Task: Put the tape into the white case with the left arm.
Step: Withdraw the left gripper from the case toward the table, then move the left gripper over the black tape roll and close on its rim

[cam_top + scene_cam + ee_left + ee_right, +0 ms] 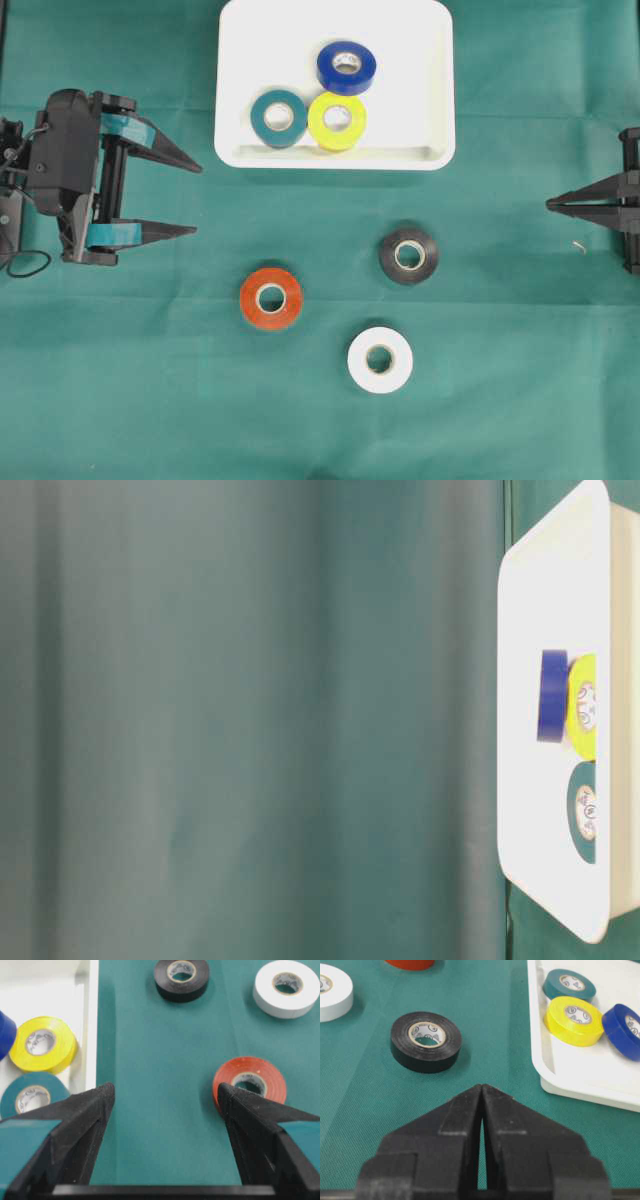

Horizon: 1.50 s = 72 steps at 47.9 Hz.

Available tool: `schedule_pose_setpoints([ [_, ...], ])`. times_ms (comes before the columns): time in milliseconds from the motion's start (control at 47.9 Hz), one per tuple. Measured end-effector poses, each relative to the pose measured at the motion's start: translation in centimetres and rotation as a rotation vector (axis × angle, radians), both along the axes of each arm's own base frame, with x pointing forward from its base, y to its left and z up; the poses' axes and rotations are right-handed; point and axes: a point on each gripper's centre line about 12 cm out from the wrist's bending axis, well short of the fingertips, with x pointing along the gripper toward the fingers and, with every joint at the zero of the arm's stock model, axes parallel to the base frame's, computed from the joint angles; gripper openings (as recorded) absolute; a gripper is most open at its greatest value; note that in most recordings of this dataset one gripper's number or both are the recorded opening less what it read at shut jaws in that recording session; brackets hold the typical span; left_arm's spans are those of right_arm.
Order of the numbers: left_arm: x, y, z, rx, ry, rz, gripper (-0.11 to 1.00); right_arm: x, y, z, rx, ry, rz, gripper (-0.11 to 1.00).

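The left tool (pixel 195 198) was spread wide and empty; it should straddle the round orange tape roll (pixel 271 298) evenly before squeezing.

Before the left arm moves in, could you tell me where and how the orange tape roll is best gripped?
The orange tape roll lies flat on the green cloth, hole up, apart from the other rolls. I would come from straight above with the open left gripper, one finger in the hole and one outside the rim, or both across its outer wall, which looks narrower than the present gap.
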Motion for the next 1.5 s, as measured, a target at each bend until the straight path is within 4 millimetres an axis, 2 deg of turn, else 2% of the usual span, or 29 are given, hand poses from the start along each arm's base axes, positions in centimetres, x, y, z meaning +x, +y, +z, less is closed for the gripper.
schedule_pose_setpoints([
  [438, 0.2, 0.0, -0.6, 0.000, 0.020, 0.000, 0.83, 0.0, 0.0, 0.0, 0.000, 0.003, 0.000, -0.09],
  [668, 1.4, -0.3, -0.9, 0.000, 0.040, -0.010, 0.83, 0.0, 0.0, 0.0, 0.000, 0.000, 0.000, -0.09],
  [1232, 8.0, -2.6, -1.1, 0.007, 0.093, -0.073, 0.83, 0.0, 0.0, 0.0, 0.000, 0.002, 0.000, -0.09],
  [1503, 11.2, -3.5, -2.4, 0.013, 0.168, -0.090, 0.83, 0.0, 0.0, 0.0, 0.000, 0.000, 0.000, -0.09],
])
